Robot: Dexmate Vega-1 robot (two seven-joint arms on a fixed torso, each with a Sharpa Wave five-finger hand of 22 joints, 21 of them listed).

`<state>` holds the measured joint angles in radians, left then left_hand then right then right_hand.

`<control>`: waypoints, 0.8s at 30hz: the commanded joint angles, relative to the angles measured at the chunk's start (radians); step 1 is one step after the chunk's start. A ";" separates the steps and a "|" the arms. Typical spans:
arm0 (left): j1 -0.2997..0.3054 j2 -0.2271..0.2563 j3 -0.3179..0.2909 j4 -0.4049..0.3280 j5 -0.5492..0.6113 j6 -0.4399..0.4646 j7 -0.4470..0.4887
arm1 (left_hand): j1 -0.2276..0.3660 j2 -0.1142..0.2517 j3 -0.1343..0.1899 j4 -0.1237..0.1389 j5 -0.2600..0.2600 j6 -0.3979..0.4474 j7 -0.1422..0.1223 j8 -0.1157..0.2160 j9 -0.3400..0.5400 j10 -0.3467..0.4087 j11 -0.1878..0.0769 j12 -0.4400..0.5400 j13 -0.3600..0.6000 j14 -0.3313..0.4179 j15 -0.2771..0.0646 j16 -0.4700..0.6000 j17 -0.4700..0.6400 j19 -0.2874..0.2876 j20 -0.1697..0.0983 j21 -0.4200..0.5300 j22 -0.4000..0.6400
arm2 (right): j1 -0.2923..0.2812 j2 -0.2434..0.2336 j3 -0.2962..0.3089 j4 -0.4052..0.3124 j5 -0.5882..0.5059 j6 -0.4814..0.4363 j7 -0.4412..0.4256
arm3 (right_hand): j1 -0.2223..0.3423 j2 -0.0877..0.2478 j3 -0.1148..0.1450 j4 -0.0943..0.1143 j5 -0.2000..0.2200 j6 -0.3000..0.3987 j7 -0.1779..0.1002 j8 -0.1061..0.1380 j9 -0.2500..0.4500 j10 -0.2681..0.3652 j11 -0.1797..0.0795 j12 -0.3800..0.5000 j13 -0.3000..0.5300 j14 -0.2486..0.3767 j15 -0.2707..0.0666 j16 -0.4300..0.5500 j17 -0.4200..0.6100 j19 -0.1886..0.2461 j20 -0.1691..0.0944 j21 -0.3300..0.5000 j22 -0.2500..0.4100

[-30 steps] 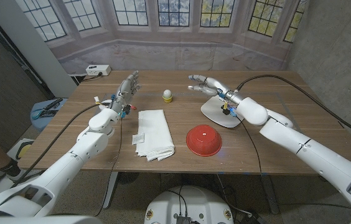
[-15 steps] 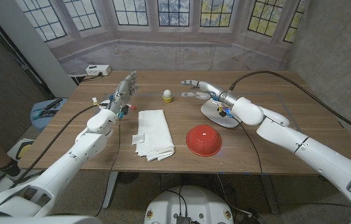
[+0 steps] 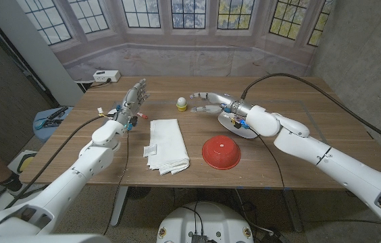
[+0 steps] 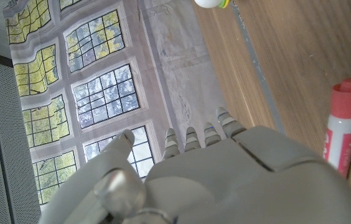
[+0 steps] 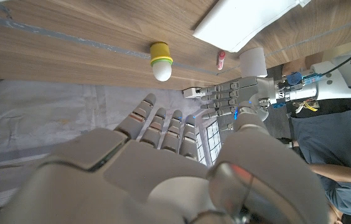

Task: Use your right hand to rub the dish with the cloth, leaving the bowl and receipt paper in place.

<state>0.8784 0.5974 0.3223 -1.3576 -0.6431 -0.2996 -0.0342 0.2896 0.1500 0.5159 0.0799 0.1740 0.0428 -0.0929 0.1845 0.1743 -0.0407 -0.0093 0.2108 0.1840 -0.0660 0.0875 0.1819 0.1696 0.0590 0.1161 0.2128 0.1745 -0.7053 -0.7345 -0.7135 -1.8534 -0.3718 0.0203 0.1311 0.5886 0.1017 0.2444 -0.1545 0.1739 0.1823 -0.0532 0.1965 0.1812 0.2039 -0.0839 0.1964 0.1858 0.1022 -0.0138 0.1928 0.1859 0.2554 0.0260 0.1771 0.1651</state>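
Right hand (image 3: pixel 205 102), fingers spread and empty, hovers at the white dish's (image 3: pixel 241 128) ten o'clock; folded cloth (image 3: pixel 166 144) lies untouched.

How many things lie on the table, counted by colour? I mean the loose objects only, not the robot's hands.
White: 3, the cloth, the dish, the receipt paper
Red: 1, the bowl
Red and white: 1, a tube
White and yellow: 1, an egg-shaped object
Total: 6

White folded cloth (image 3: pixel 167 145) lies left of red bowl (image 3: pixel 221 152) and white dish (image 3: pixel 239 126).
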 commanded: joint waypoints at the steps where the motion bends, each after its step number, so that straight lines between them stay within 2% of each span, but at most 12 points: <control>1: 0.002 -0.005 0.000 0.005 -0.006 0.003 -0.001 | -0.005 0.000 0.001 -0.005 0.002 0.007 0.003 0.003 0.003 0.003 -0.002 0.003 0.001 0.009 0.004 0.002 0.003 0.007 0.005 0.000 0.004 | 0.017 -0.005 -0.049 -0.063 -0.136 -0.050 0.055 | 0.015 -0.003 0.002 -0.007 0.006 0.018 -0.002 0.006 0.003 0.023 0.006 0.006 0.002 0.000 0.007 0.003 0.003 0.003 0.016 0.003 0.003; 6: -0.002 -0.011 0.004 0.014 -0.009 0.004 -0.008 | -0.006 0.000 0.002 -0.005 0.002 0.008 0.005 0.003 0.003 0.005 -0.002 0.003 0.001 0.011 0.004 0.003 0.003 0.009 0.005 0.001 0.004 | 0.015 -0.005 -0.057 -0.080 -0.178 -0.063 0.069 | 0.017 -0.004 0.002 -0.006 0.006 0.033 -0.001 0.009 0.002 0.043 0.005 0.010 0.001 0.002 0.003 0.006 0.003 -0.002 0.001 0.003 0.003; 15: -0.011 -0.015 0.010 0.023 -0.009 0.001 -0.020 | -0.008 0.000 0.003 -0.005 0.002 0.009 0.005 0.002 0.003 0.004 0.000 0.002 0.001 0.012 0.004 0.002 0.003 0.009 0.011 -0.001 0.004 | 0.019 0.002 -0.066 -0.079 -0.194 -0.034 0.099 | 0.028 -0.007 0.005 -0.009 0.007 0.050 -0.001 0.012 0.002 0.071 0.002 0.014 0.000 0.014 -0.004 0.010 0.001 -0.006 -0.002 0.004 0.002; 19: -0.016 -0.023 0.009 0.030 -0.025 -0.001 -0.037 | -0.009 0.000 0.003 -0.006 0.002 0.009 0.006 0.002 0.003 0.006 0.000 0.002 0.001 0.013 0.005 0.002 0.003 0.009 0.011 -0.001 0.004 | 0.030 0.005 -0.077 -0.057 -0.192 0.033 0.098 | 0.038 -0.015 0.006 -0.012 0.009 0.071 -0.005 0.016 0.001 0.096 -0.004 0.018 0.000 0.034 -0.011 0.017 0.000 -0.004 0.000 0.007 0.002; 24: -0.023 -0.029 0.015 0.041 -0.027 -0.003 -0.052 | -0.010 0.000 0.004 -0.006 0.002 0.009 0.007 0.002 0.003 0.007 0.000 0.002 0.001 0.013 0.006 0.001 0.003 0.010 0.010 -0.001 0.004 | 0.042 0.016 -0.088 -0.039 -0.205 0.069 0.115 | 0.044 -0.020 0.006 -0.014 0.009 0.085 -0.005 0.019 0.001 0.111 -0.004 0.019 0.000 0.046 -0.014 0.020 0.000 0.001 0.001 0.009 0.002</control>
<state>0.8678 0.5801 0.3296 -1.3344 -0.6585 -0.2971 -0.0552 0.2896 0.1500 0.5159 0.0800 0.1740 0.0481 -0.0875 0.1845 0.1743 -0.0375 -0.0126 0.2108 0.1838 -0.0606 0.0930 0.1819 0.1696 0.0644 0.1215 0.2128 0.1745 -0.6814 -0.7324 -0.7802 -1.9186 -0.5495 0.0160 0.2184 0.6215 0.0846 0.2511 -0.1620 0.1777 0.2592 -0.0588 0.2113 0.1815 0.3037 -0.0885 0.2113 0.1860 0.1320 -0.0275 0.2075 0.1860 0.2510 0.0304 0.1815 0.1651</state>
